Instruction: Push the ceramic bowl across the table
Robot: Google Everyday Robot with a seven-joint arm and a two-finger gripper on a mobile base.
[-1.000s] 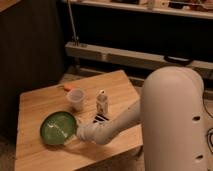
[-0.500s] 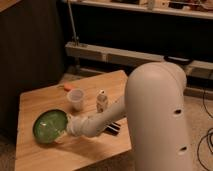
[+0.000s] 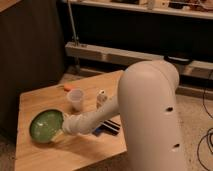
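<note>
Dim shelving and a dark wall run behind the table point(image 3: 45, 150), a low square top of pale planks. I see the bowl point(image 3: 46, 125) lying near the table's left edge, at about nine o'clock from the centre of the top. My gripper point(image 3: 62, 131) sits at the bowl's four o'clock rim, at the end of the white arm point(image 3: 100, 116), seemingly touching it; I cannot make out how the gripper is set.

I judge the bowl to be stiff, fairly heavy and breakable, with a glossy glaze that should slide readily over the wood. No grasp is needed, I think. A flat push low on the outer wall should move it, while a push high on the rim could tip it.

At one o'clock from the bowl stands a clear cup point(image 3: 75, 99), near but apart. A small bottle point(image 3: 101, 98) stands further right.
</note>
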